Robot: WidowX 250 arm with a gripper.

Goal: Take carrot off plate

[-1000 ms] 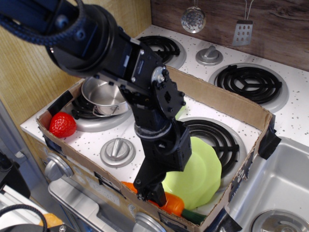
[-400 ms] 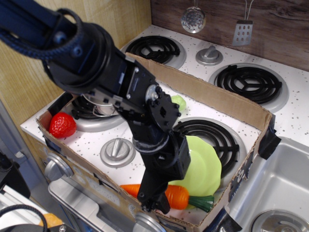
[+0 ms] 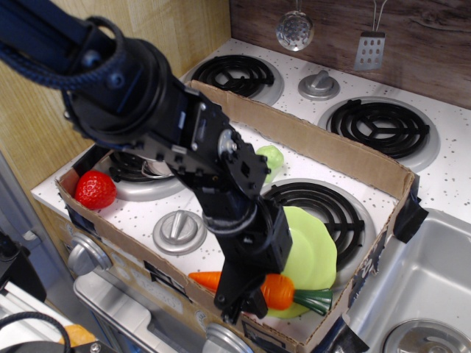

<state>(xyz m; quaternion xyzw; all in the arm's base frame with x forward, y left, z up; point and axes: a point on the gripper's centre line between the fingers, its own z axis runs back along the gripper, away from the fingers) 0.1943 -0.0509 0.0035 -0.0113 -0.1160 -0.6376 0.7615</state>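
Since the last frame my wrist has swung a little to the right, and the carrot point(image 3: 257, 287) has come with it; its green stem now points toward the lower right of the frame. My gripper point(image 3: 239, 300) sits at the bottom centre, right against the carrot's middle, but my own arm hides the fingers, so I cannot tell whether they are clamped on it or merely pushing it. The carrot lies across the near edge of the plate point(image 3: 318, 250), its thick end and stem overlapping the rim while the thin tip pokes out left, beside the cardboard box wall point(image 3: 158, 268). To do this well, I judge I should carry it clear of the rim, low and steady, then set it down on the speckled stovetop. Farther back at the left are the strawberry point(image 3: 94, 190) and the steel pot point(image 3: 151, 166), mostly hidden.
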